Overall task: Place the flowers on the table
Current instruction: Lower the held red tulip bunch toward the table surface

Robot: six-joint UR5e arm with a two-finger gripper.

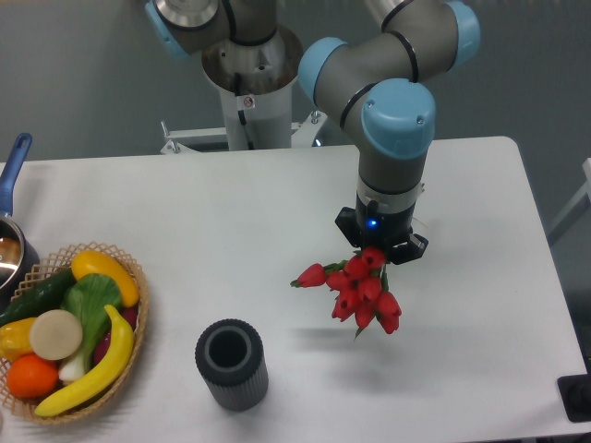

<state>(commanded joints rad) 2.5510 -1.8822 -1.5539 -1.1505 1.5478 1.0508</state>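
The flowers [355,288], a small bunch of red tulip buds on green stems, hang under my gripper [380,251] above the right middle of the white table [240,212]. A shadow lies on the table just below them, so they seem held a little above it. My gripper points straight down and appears shut on the stems; its fingers are hidden behind the buds and the wrist.
A dark grey ribbed cylinder vase [231,364] stands upright at the front, left of the flowers. A wicker basket [129,268] with fruit and vegetables sits at the front left. A pot with a blue handle [11,175] is at the left edge.
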